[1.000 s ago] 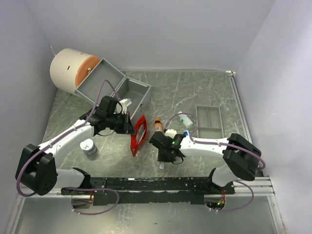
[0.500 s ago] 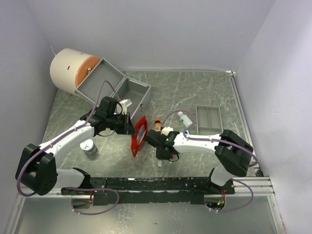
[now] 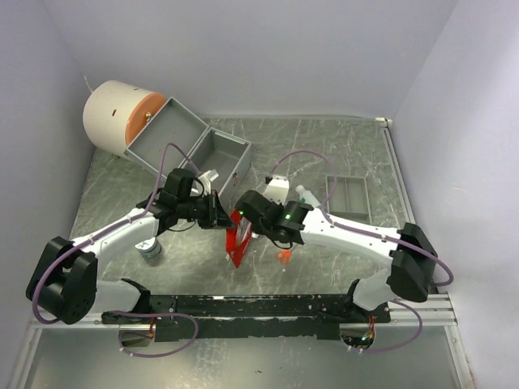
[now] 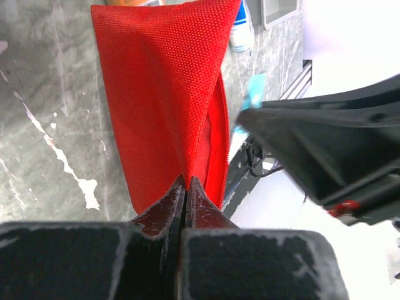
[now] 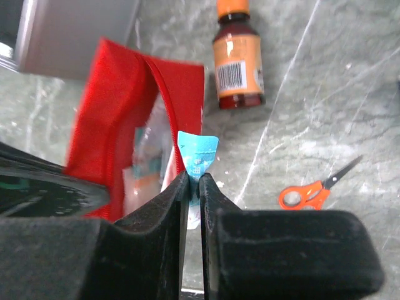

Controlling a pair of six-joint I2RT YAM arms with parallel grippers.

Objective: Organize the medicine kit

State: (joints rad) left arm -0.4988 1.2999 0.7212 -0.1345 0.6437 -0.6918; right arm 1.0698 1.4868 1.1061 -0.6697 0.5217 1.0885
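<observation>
Left gripper (image 4: 185, 187) is clamped tight on one lip of the red pouch (image 4: 162, 94), fingers pressed together with only fabric between them. I hold it this way so the pouch stands on edge on the table (image 3: 324, 146) with its mouth pulled open toward my other arm. In the right wrist view the opening gapes, and something pale in clear wrap already sits inside.

Right gripper (image 5: 194, 184) is closed on a small blue packet (image 5: 197, 153), pinched around its middle so a blue end sticks out on one side and a white end on the other. It hangs just beside the pouch's open edge, lined up to go in. From above, the two grippers meet over the pouch (image 3: 237, 243), near the middle of the table and toward the near side.

An orange-capped brown bottle (image 5: 236, 69) lies just right of the pouch. The orange scissors (image 3: 284, 257) lie a little nearer and farther right. Both are outside the pouch, so I judge they are waiting their turn.

A second ago my right arm was low on the near side, right of the pouch. It has since swung up and left to the pouch mouth, uncovering the scissors. The pouch has drifted slightly nearer, and my left grip on it has not changed.
</observation>
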